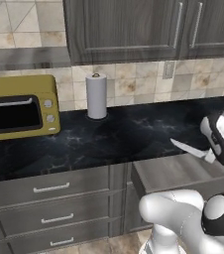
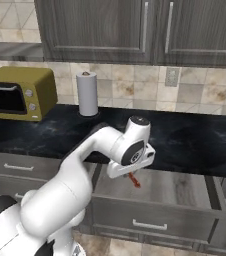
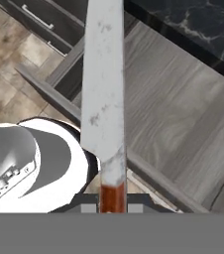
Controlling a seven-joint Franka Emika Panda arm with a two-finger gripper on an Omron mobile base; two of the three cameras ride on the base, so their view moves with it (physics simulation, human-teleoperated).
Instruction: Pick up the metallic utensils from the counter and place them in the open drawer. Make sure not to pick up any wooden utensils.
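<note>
The gripper (image 3: pixel 113 201) is pinched on a kitchen knife (image 3: pixel 104 84), holding it by the reddish-brown handle right where the handle meets the blade. In the hand view the broad pale steel blade runs straight away from the fingers, over the near lip of the open drawer (image 3: pixel 183 119). In the left base view the knife (image 1: pixel 189 149) juts out level from the hand, its point hanging over the back edge of the drawer (image 1: pixel 176 173) where that meets the black marbled tabletop (image 1: pixel 109 136). In the right base view, a bit of red handle (image 2: pixel 134 180) shows under the gripper (image 2: pixel 133 172), above the drawer's grey wood-grain floor (image 2: pixel 180 187).

The knife looks stiff and light, but long for a grip so close to one end, so the blade likely wants to pivot or droop in the fingers. Smooth steel is slippery; the handle is the better place to hold, and that is where it sits. The edge and point could scrape the drawer floor if lowered tip first.

The drawer is wide, shallow and bare where visible, so there should be room to lay the knife flat. The edges to mind are the tabletop lip above the drawer's back, the raised front rail, and the arm's own base low in front of the drawer. The toaster oven (image 1: pixel 20 106) and paper towel roll (image 1: pixel 96 96) stand well apart.
</note>
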